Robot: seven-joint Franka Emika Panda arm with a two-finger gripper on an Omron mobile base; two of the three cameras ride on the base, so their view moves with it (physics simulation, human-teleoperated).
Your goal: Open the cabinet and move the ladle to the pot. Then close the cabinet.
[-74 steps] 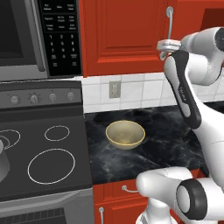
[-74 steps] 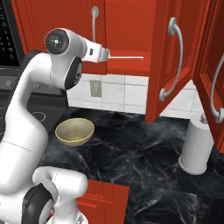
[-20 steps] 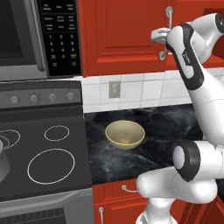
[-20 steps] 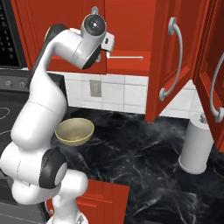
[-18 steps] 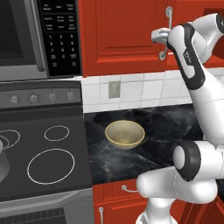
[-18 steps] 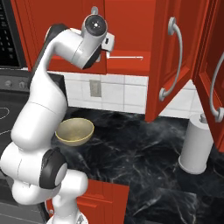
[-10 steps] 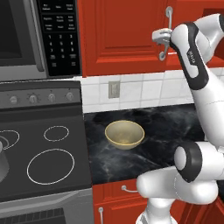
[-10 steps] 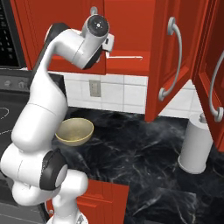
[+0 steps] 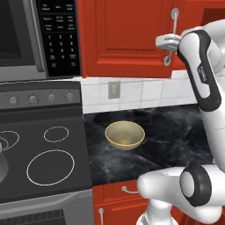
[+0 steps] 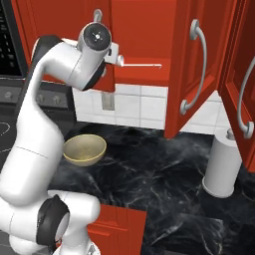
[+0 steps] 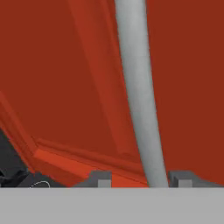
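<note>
My gripper (image 9: pixel 169 44) (image 10: pixel 117 59) is up at the red cabinet's left door (image 9: pixel 127 39), which stands slightly ajar. In the hand view its two fingertips (image 11: pixel 100 178) flank the door's long curved silver handle (image 11: pixel 139 96), the jaws drawn in on it (image 11: pixel 141 178). The cabinet's right door (image 10: pixel 199 69) hangs swung open. On the shelf inside lies a thin silver rod (image 10: pixel 143 63), likely the ladle's handle; its bowl is hidden. A sliver of the grey pot (image 9: pixel 2 165) shows on the stove at the left edge.
A shallow yellowish bowl (image 9: pixel 125 134) (image 10: pixel 83 149) sits on the black marble counter (image 9: pixel 176 132). A white cylinder (image 10: pixel 221 164) stands at the counter's right. Another open red door (image 10: pixel 244 84) juts out at far right. The stove (image 9: pixel 48 162) and microwave (image 9: pixel 26 39) are on the left.
The jaws have closed in around the left door's handle. The hand has shifted slightly right and down; the door has started to swing open.
</note>
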